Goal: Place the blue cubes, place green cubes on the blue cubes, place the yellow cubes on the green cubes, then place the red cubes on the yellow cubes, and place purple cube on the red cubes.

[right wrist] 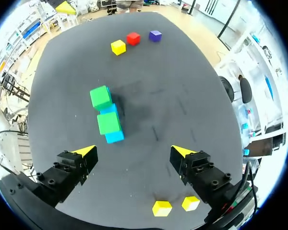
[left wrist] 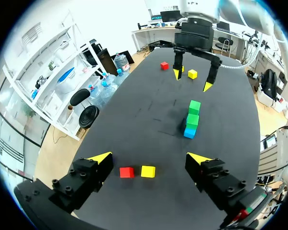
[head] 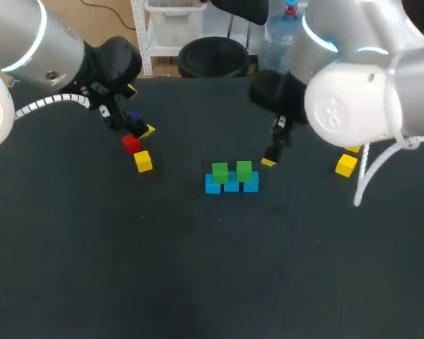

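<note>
Blue row [head: 231, 185] carries two green cubes [head: 220, 171]. Left of the row, red cube [head: 131, 144] and yellow cube [head: 143, 161] lie by the left gripper [left wrist: 150, 158] — fingers spread, empty. Right gripper [right wrist: 133, 151] hangs just right of the row, likewise spread — yellow pair [right wrist: 162, 208] farther right.

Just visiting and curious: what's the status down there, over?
Left pincer open, empty; right pincer open, empty. Two green cubes on blue cubes; yellow cubes unstacked. Nothing blocking them.
</note>
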Robot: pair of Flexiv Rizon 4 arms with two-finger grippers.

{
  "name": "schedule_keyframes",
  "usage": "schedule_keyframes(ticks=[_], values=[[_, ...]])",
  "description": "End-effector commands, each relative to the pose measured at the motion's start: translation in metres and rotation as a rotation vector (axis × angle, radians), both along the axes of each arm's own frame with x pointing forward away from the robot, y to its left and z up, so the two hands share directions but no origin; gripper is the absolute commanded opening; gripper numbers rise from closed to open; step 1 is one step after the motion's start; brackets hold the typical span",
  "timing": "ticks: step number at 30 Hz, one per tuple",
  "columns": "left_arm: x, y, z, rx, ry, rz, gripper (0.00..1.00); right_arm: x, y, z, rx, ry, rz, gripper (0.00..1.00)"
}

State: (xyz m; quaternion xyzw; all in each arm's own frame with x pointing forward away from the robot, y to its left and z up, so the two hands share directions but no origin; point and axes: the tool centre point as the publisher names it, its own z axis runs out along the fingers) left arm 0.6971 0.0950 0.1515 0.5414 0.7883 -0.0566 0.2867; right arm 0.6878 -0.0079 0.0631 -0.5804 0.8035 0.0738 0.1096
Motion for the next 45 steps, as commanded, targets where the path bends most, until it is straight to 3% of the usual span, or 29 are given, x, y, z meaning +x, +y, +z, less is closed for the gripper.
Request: schedule_keyframes(ticks=[1, 6, 13, 19, 35, 38, 45], values=[[0.002, 0.001, -0.001, -0.003, 0.001, -0.005, 1.0, -0.008, -0.009, -0.003, 0.0, -0.03, 0.014, 1.0], [0.002, 0.001, -0.001, -0.003, 0.001, -0.005, 1.0, -0.008, 0.0, -0.007, -0.019, -0.008, 0.098, 1.0], [0.002, 0.001, -0.001, -0.003, 0.001, -0.005, 1.0, -0.005, 0.02, -0.001, 0.06, 0.029, 0.216, 1.0], [0.002, 0.001, -0.001, -0.003, 0.001, -0.005, 1.0, -0.003, 0.026, -0.006, 0.068, 0.059, 0.242, 1.0], [0.002, 0.001, -0.001, -0.003, 0.001, -0.005, 1.0, -0.013, 0.053, -0.014, 0.035, 0.054, 0.327, 1.0], [0.002, 0.001, -0.001, -0.003, 0.001, -0.005, 1.0, -0.015, 0.054, -0.015, 0.031, 0.06, 0.335, 0.88], [0.002, 0.001, -0.001, -0.003, 0.001, -0.005, 1.0, -0.019, 0.056, -0.018, 0.021, 0.077, 0.353, 0.82]])
